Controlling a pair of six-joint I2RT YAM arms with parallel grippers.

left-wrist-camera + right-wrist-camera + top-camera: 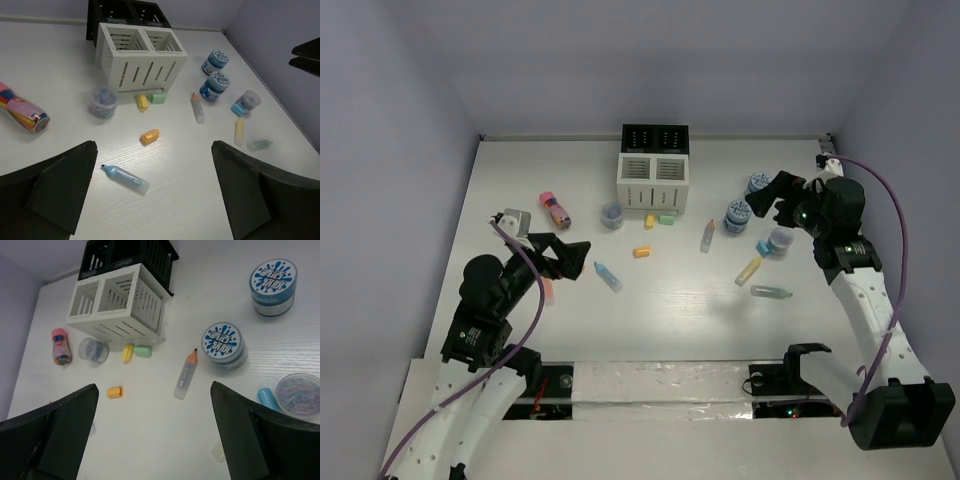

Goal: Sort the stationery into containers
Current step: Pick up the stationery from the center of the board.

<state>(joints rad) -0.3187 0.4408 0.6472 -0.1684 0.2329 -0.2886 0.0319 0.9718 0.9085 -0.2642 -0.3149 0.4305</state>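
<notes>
Left arm: your left arm is folded low at the near-left of the table point(670, 330), with its wrist pointing toward the organiser point(655, 165).
Left gripper point(575, 258): jaws spread wide with nothing between them, held above the table near the blue-capped tube point(608, 277).
Right arm: your right arm stretches up the right side, with its wrist turned in toward the middle.
Right gripper point(763, 197): jaws wide and empty, held above the table by the two blue-white tubs point(737, 215).
Organiser: it stands at the far centre, white slatted bins point(142, 62) in front and black bins point(127, 12) joined behind.
Stationery: it lies loose on the table. The yellow stub point(142, 101) and green stub point(158, 98) sit just before the white bins, and the orange stub point(150, 136) is nearer you. The orange-tipped tube point(186, 375) lies beside the tubs, and the pink bottle point(555, 208) lies to the left.
</notes>
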